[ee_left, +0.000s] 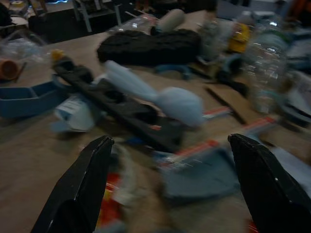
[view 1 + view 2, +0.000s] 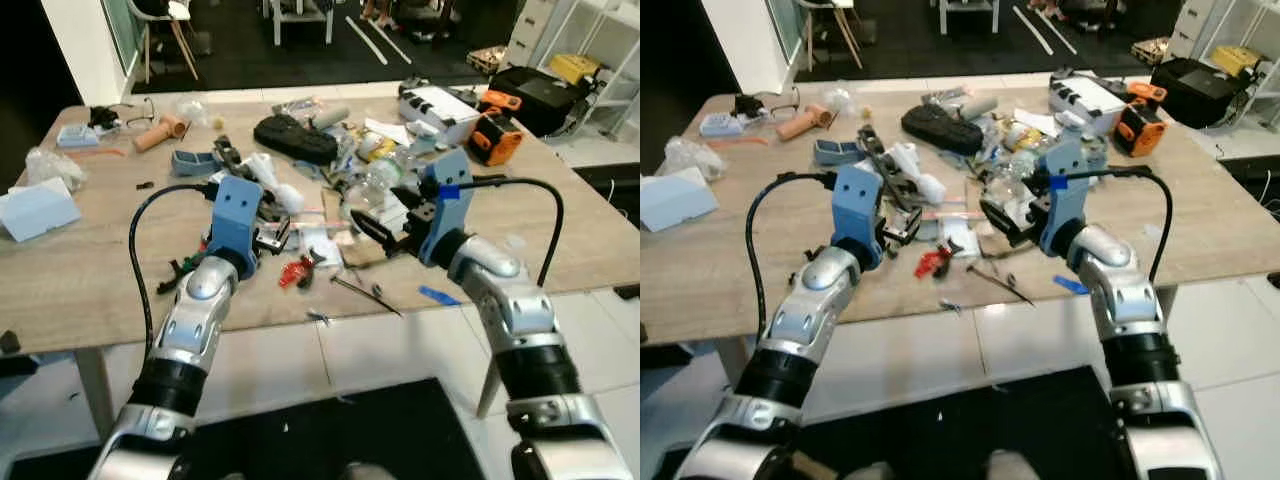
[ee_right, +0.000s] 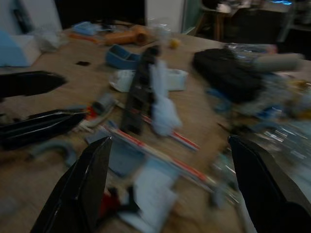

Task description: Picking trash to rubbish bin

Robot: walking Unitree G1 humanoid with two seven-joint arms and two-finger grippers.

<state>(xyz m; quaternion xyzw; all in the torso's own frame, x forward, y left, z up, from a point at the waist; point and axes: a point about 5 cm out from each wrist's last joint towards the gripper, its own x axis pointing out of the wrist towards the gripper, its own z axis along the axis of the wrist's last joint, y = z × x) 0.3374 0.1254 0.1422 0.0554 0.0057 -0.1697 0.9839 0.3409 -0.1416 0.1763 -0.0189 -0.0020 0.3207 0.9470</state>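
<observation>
Left gripper [image 1: 170, 184] sits left of center over the surface [image 2: 80, 270], fingers spread wide; its wrist view brings up a crumpled white wrapper [image 1: 155, 94]. Right gripper [image 3: 170, 184], right of center, fingers also apart; trash litters mid-frame.

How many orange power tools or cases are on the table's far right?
2: the orange tool near the right edge, and a smaller orange item just behind it on the table. Clutter may hide others.

- Left arm reaches forward from near left; left gripper [image 1: 167, 187] fingers spread wide, holding nothing.
- Right arm reaches forward from near right; right gripper [image 3: 167, 189] fingers spread wide, empty.
</observation>
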